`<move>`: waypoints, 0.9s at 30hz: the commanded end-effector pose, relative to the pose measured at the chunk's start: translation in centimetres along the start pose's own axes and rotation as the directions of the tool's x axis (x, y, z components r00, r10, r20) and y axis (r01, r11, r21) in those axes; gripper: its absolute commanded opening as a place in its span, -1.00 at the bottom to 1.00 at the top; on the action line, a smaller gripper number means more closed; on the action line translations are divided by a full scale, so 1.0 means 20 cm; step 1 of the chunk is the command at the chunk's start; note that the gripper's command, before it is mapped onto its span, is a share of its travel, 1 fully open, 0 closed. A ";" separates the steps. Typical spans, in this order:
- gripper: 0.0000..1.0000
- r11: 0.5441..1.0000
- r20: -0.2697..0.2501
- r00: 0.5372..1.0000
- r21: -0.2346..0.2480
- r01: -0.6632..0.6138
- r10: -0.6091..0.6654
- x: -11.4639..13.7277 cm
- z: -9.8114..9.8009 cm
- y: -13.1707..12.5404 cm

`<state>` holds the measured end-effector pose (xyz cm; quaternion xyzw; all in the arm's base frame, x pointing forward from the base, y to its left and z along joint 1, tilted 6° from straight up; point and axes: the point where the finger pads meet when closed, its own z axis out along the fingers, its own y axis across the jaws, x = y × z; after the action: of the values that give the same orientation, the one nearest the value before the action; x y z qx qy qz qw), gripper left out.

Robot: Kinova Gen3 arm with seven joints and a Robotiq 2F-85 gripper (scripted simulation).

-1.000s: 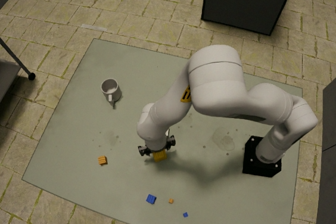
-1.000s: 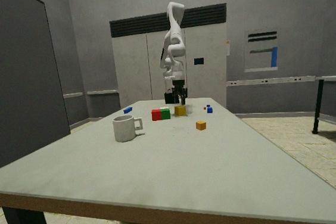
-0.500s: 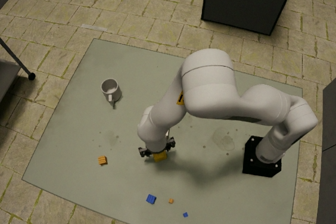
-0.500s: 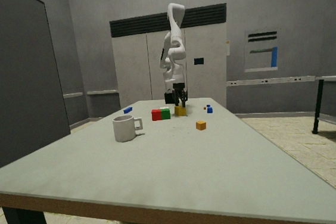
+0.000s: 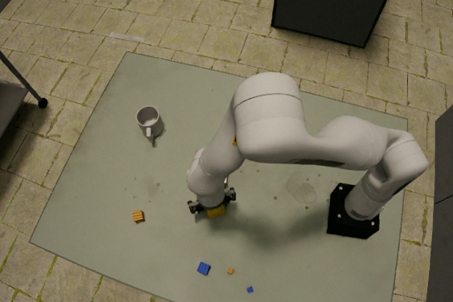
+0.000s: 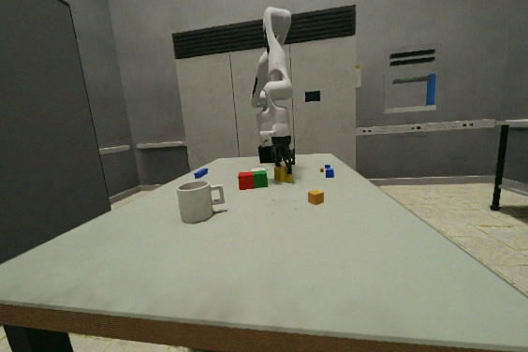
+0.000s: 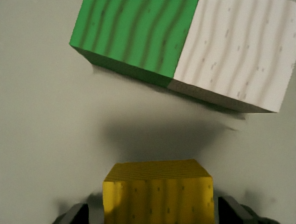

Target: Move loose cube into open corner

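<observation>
1. Yellow cube sits on the worktop, just short of the green cube and white cube, with a clear gap between.
2. Judging by its wood-grain faces and sharp edges, it should be rigid, light and not fragile; the two opposite side faces look like the best hold.
3. End effector straddles it with fingers wide apart on either side, gripping nothing.
4. Red cube adjoins the green one on the left in the exterior view.
5. Arm reaches steeply down from its base, wrist near vertical.
</observation>
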<state>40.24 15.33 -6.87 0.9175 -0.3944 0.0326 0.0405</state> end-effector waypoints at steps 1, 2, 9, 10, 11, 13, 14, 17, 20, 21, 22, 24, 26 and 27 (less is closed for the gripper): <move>0.68 1.000 0.000 1.000 -0.005 -0.002 0.002 0.00 0.02 0.01; 0.68 1.000 0.000 1.000 -0.005 -0.002 0.002 0.00 0.02 0.01; 0.68 1.000 0.000 1.000 -0.005 -0.002 0.002 0.00 0.05 0.01; 0.68 1.000 0.000 1.000 -0.005 -0.002 0.002 0.00 0.05 0.01; 0.68 1.000 0.000 1.000 -0.005 -0.002 0.002 0.00 0.05 0.01; 0.68 1.000 0.000 1.000 -0.005 -0.002 0.002 0.00 0.06 0.01; 0.68 1.000 0.000 1.000 -0.005 -0.002 0.002 0.00 0.06 0.01; 0.68 1.000 0.000 1.000 -0.005 -0.002 0.002 0.00 0.06 0.01; 0.68 1.000 0.000 1.000 -0.005 -0.002 0.002 0.00 0.06 0.01; 0.68 1.000 0.000 1.000 -0.005 -0.002 0.002 0.00 0.06 0.01; 0.68 1.000 0.000 1.000 -0.005 -0.002 0.002 0.00 0.06 0.01; 0.68 1.000 0.000 1.000 -0.005 -0.002 0.002 0.00 0.06 0.01; 0.68 1.000 0.000 1.000 -0.005 -0.002 0.002 0.00 0.06 0.01; 0.68 1.000 0.000 1.000 -0.005 -0.002 0.002 0.00 0.06 0.01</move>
<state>40.13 14.98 -8.08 0.9169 -0.3956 0.0309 0.0435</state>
